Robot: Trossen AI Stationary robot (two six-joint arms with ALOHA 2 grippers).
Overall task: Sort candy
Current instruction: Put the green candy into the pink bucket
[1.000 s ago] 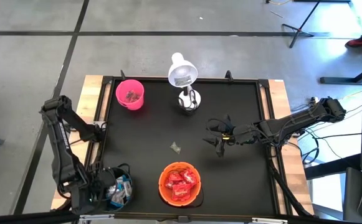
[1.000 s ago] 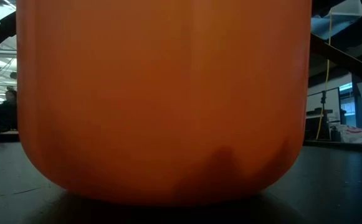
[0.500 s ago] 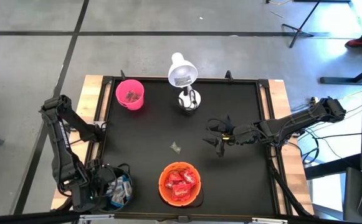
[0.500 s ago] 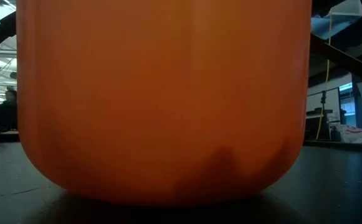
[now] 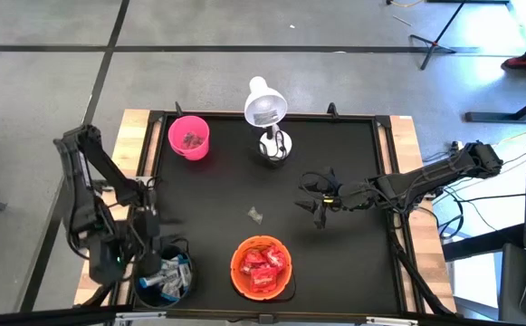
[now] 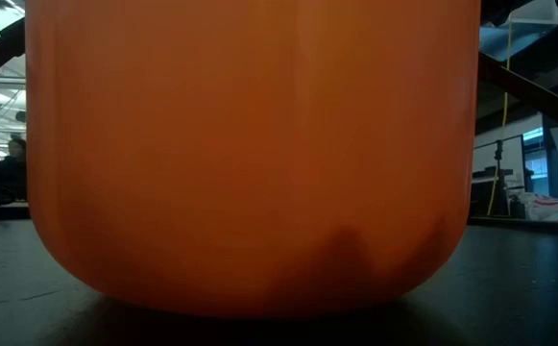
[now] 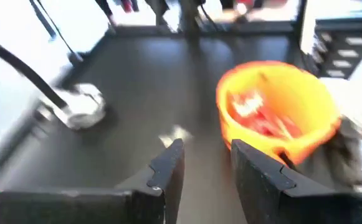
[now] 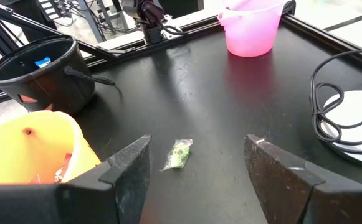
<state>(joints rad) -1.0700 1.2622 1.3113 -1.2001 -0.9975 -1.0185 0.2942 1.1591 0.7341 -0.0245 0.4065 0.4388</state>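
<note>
One small greenish wrapped candy [image 5: 255, 215] [image 8: 179, 154] lies flat on the black table, apart from the rest. Red candy [image 5: 263, 264] fills the orange bowl [image 5: 238, 272]. Blue-and-white candy [image 5: 170, 276] lies in a black bowl [image 5: 186, 281] at the near left. The pink cup [image 5: 189, 137] at the far left holds a few dark sweets. My left gripper [image 5: 152, 237] [image 7: 207, 149] hovers open just beyond the black bowl, nothing between its fingers. My right gripper [image 5: 319, 206] [image 8: 197, 142] stands wide open to the right of the loose candy, facing it.
A white desk lamp [image 5: 265, 113] stands at the far middle, its base [image 8: 361, 118] and cable close to my right gripper. The orange bowl [image 6: 250, 154] fills the low view. Bare black mat [image 5: 217, 195] lies around the loose candy.
My left gripper has risen out of the black bowl and drawn back toward the table's far edge. The blue-and-white candy stays in the bowl. My right arm has kept still.
</note>
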